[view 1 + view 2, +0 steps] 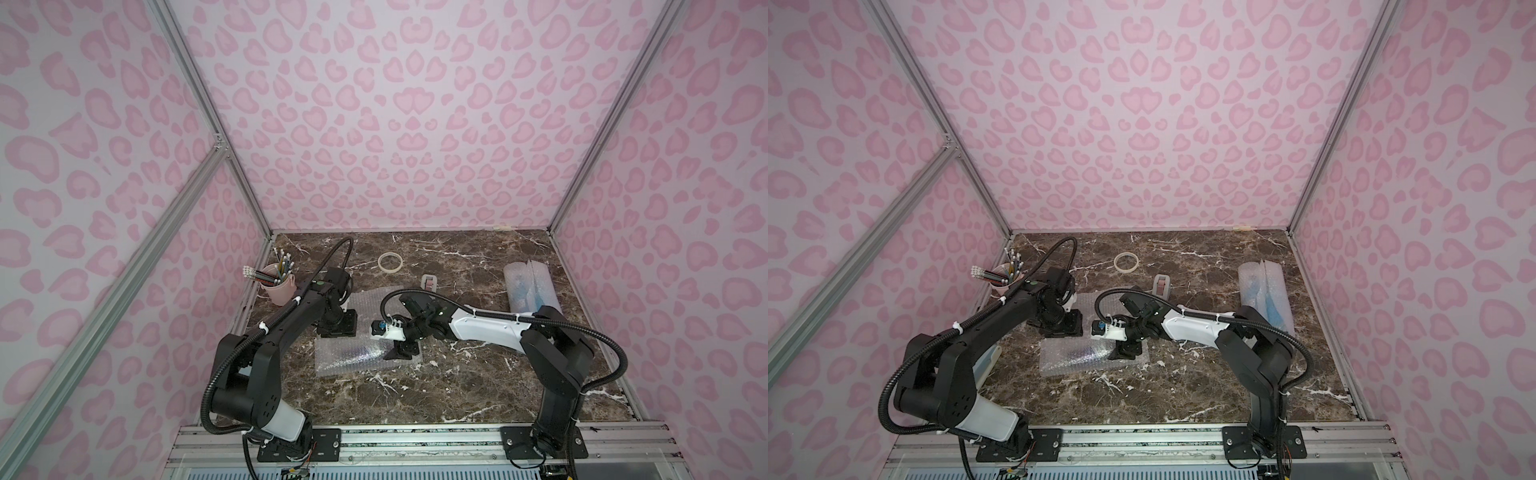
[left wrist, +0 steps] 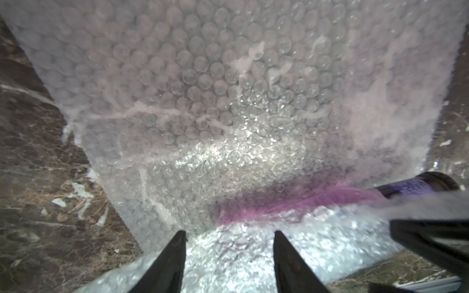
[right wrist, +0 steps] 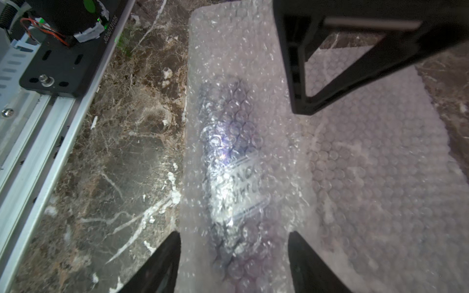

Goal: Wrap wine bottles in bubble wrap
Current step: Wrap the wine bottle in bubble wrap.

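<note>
A dark purple wine bottle [image 1: 358, 354] [image 1: 1084, 352] lies on its side, rolled into the near end of a bubble wrap [image 1: 332, 365] [image 1: 1059, 363] sheet. The rest of the sheet [image 3: 380, 165] lies flat toward the back. My right gripper [image 3: 234, 236] [image 1: 397, 355] is open and straddles the wrapped bottle [image 3: 233, 162] at its right end. My left gripper [image 2: 229, 234] [image 1: 334, 332] is open above the roll, wrap showing between its fingers. The bottle's bare end [image 2: 411, 187] pokes out of the wrap. Two blue bottles lie wrapped [image 1: 532, 291] [image 1: 1264, 295] at the back right.
A pale tape roll [image 1: 390, 262] [image 1: 1126, 262] and a tape dispenser [image 1: 429, 283] [image 1: 1162, 284] sit behind the arms. A pink cup of pencils [image 1: 278, 286] [image 1: 1003, 282] stands at the left wall. Aluminium rails [image 1: 415, 436] edge the marble table's front.
</note>
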Robot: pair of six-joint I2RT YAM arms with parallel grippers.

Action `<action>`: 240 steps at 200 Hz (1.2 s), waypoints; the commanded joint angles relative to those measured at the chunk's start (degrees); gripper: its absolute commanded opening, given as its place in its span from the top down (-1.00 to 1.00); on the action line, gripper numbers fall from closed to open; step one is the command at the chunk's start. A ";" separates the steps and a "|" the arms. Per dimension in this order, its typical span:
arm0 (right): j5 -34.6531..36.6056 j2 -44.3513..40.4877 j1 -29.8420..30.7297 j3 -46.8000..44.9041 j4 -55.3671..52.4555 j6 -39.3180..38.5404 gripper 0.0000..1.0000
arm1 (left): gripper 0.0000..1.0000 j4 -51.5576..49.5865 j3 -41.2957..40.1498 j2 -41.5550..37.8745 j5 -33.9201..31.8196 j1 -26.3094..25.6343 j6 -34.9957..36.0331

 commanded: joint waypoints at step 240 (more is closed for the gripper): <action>-10.16 3.97 -3.20 -1.81 -12.72 16.57 0.07 | -0.87 -3.01 -13.54 -28.52 15.85 -7.57 60.46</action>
